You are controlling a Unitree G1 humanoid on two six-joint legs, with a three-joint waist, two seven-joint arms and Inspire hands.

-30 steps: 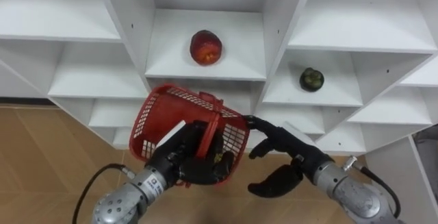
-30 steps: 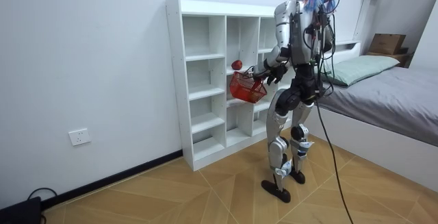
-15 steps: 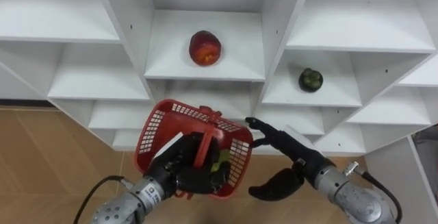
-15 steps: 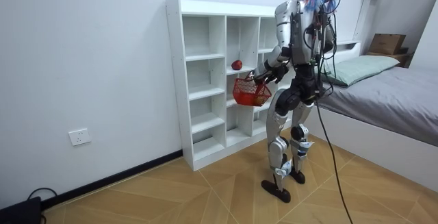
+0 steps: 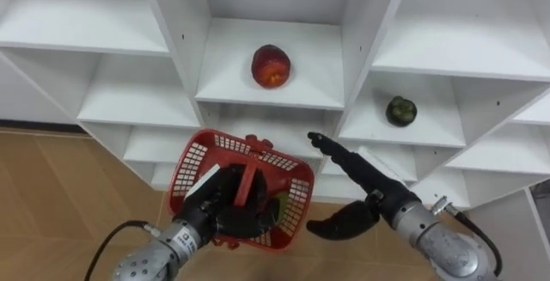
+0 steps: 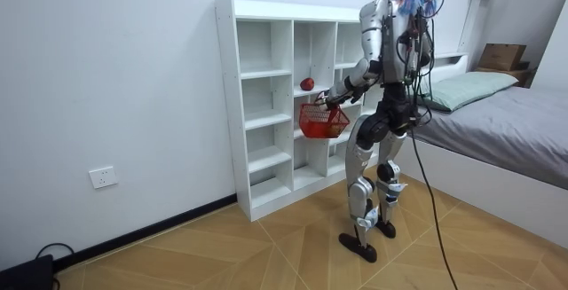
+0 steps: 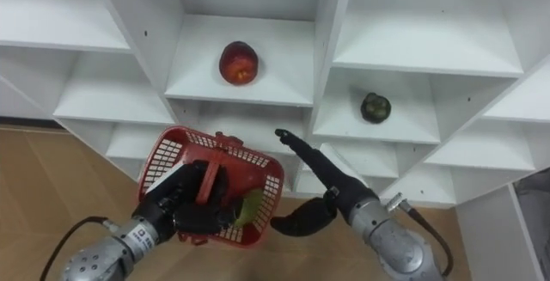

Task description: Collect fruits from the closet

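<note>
A red plastic basket [image 5: 193,156] hangs below the middle shelf, and my left hand [image 5: 215,210] is shut on its red handle. Inside it lies a yellow-green fruit [image 5: 277,205]. A red fruit [image 5: 270,65] rests on the middle shelf straight above the basket. On the shelf to the right, a little lower, sits a dark green fruit [image 5: 400,109]. My right hand [image 5: 371,191] is open just right of the basket, its straight fingers pointing up toward the middle shelf's front edge, holding nothing. In the room view I stand upright facing the closet [image 6: 266,104].
The white closet has several open compartments with thin dividers [image 5: 176,32] on either side of the red fruit. Wooden floor [image 5: 60,204] lies below. A bed [image 6: 506,121] stands at the room view's right, behind me.
The basket has come down and levelled out in my left hand. My right hand's fingers have straightened and reached up toward the shelf. The view has shifted slightly.
</note>
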